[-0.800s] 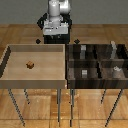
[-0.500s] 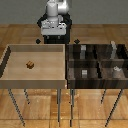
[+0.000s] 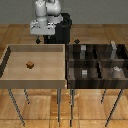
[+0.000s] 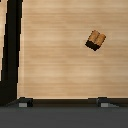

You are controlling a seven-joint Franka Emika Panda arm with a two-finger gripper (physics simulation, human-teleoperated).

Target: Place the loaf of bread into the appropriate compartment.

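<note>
The loaf of bread (image 3: 30, 64) is a tiny brown block with a darker end, lying on the floor of the light tan tray (image 3: 10, 75). In the wrist view the loaf (image 4: 96, 40) lies tilted on the tan floor, away from the fingertips. My gripper (image 3: 44, 41) hangs open and empty above the tray's back edge, well apart from the loaf; in the wrist view (image 4: 63, 103) both fingertips (image 4: 23, 103) show spread wide. The compartment (image 3: 79, 79) with the small low grey cube (image 3: 85, 73) is the near cell of the dark-brown bin next to the tray.
The dark-brown bin (image 3: 70, 65) stands at the exterior view's right, against the tan tray. Its other cells hold taller grey shapes (image 3: 84, 50) (image 3: 114, 50) (image 3: 116, 71). Both containers rest on thin legs over a wooden floor. The robot's black base (image 3: 64, 31) stands behind them.
The arm and gripper have shifted a little toward the exterior view's left, over the tan tray's back edge. The loaf has not moved.
</note>
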